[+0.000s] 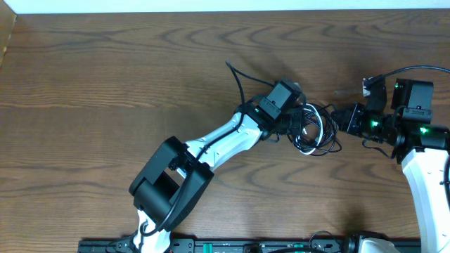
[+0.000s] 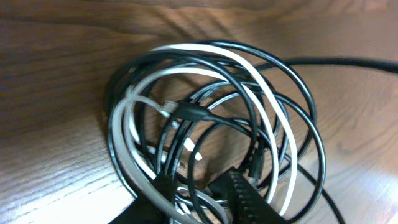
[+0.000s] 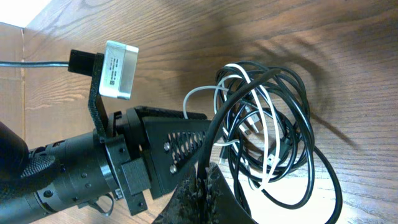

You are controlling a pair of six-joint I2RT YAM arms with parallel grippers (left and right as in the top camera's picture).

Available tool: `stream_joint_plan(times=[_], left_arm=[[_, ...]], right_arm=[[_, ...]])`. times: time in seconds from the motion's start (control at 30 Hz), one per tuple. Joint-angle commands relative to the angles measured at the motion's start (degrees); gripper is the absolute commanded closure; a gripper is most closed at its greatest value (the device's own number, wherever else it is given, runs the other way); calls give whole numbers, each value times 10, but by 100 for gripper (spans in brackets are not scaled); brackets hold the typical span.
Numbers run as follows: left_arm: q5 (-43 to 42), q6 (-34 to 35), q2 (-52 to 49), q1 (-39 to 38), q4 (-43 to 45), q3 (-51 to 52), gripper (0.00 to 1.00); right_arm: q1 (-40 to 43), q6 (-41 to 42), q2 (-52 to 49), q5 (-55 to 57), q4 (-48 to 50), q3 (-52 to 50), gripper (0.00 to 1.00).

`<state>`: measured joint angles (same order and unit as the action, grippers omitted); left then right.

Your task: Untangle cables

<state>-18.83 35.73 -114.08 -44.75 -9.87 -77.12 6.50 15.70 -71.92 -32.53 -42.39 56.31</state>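
Note:
The cables (image 1: pixel 318 132) lie in one wound bundle on the wooden table, several black loops with a white/grey one through them. The left wrist view shows the coil (image 2: pixel 211 112) close up. My left gripper (image 1: pixel 299 125) is at the bundle's left side, its fingers (image 2: pixel 198 190) closed in on several strands. My right gripper (image 1: pixel 340 119) is at the bundle's right side. In the right wrist view its fingers (image 3: pixel 204 183) are shut on one black cable that rises from them to the coil (image 3: pixel 273 124).
A thin black strand (image 1: pixel 235 76) runs off up and left from the left gripper. Another black strand (image 2: pixel 348 61) leaves the coil to the right. The left arm's wrist camera (image 3: pixel 118 68) sits close to my right gripper. The table's far edge (image 1: pixel 211 10) is at the top.

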Motion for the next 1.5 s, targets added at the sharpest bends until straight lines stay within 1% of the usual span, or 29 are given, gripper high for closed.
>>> stream_joint_plan(times=[0.0, 0.07, 0.1, 0.13, 0.17, 0.43, 0.5, 0.6, 0.7, 0.77, 0.83, 0.93, 1.1, 1.2, 1.37, 1.47], left_arm=[[-5, 9, 3, -10, 3, 3, 77], [0, 9, 3, -14, 4, 3, 77], [3, 9, 3, -16, 3, 3, 81], [6, 8, 3, -17, 3, 3, 88], [10, 8, 3, -17, 3, 3, 92], [38, -1, 7, -1, -13, 3, 92], [70, -8, 27, 16, -48, 2, 93], [110, -39, 65, 32, -90, 2, 93], [171, -65, 133, 50, -136, 2, 93], [212, -70, 197, 73, -167, 2, 92], [226, -71, 250, 103, -187, 2, 92], [225, -72, 324, 165, -207, 2, 93], [225, -72, 410, 279, -236, 2, 92], [222, -72, 441, 341, -256, 2, 93], [182, -69, 459, 430, -281, 2, 93], [149, -59, 459, 471, -288, 3, 92]], right_arm=[[-2, -10, 12, -4, -1, 15, 99], [-2, -10, 12, -4, -1, 15, 99], [-2, -10, 12, -4, -1, 15, 99], [-2, -10, 12, -4, -1, 15, 99], [-2, -10, 12, -4, -2, 15, 99], [-2, -17, 12, -1, -15, 15, 99], [-2, -16, 12, 17, -22, 15, 99], [-2, -16, 12, 45, -28, 15, 99], [-2, -16, 12, 79, -37, 15, 99], [-2, -11, 12, 111, -43, 15, 99], [-2, -6, 12, 141, -49, 15, 99], [0, 6, 12, 197, -57, 14, 99], [16, 27, 11, 282, -70, 12, 99], [40, 43, 9, 320, -72, 5, 99], [88, 51, 0, 316, -72, 0, 99], [113, 52, -4, 315, -75, 0, 99]])
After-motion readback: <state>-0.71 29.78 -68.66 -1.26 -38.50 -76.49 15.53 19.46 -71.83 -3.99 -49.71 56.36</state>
